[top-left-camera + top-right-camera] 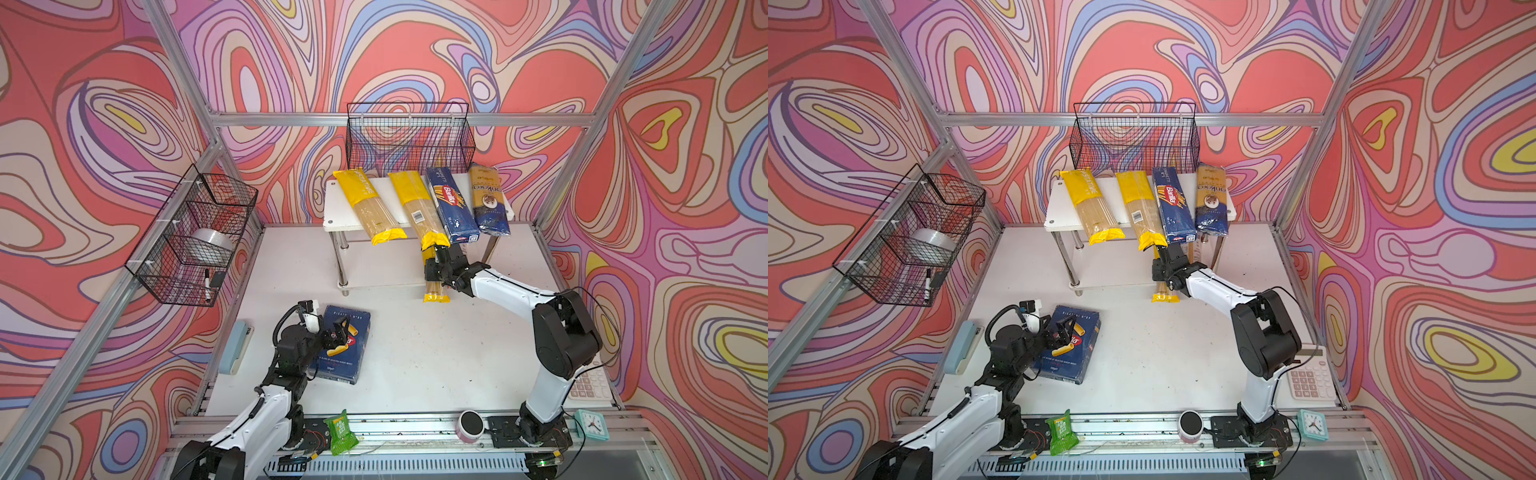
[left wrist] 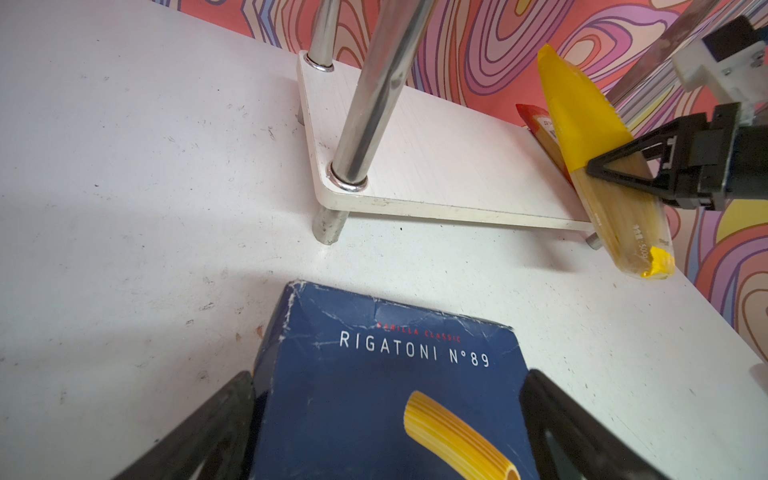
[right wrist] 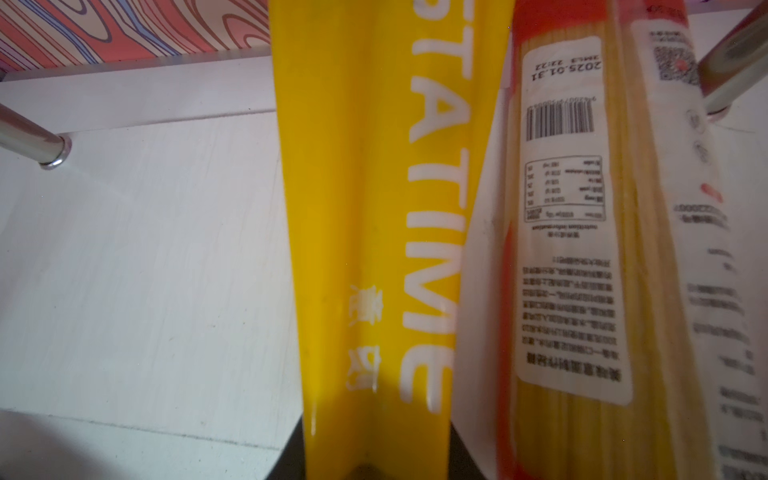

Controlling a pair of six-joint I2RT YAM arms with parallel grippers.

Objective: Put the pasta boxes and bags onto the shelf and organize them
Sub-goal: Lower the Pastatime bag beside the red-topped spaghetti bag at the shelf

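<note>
Yellow spaghetti bag (image 3: 374, 208) looks light, slippery and easy to snap; right gripper (image 1: 435, 266) pinches it near the middle, jaws almost closed.

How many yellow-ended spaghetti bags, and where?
3. Leftmost bag and second bag lie on the shelf top board; third bag is in the right gripper, slanting into the lower tier. More may hide underneath.

Dark blue rigatoni box (image 2: 374, 374), yellow-ended bag (image 2: 582, 120)
</note>
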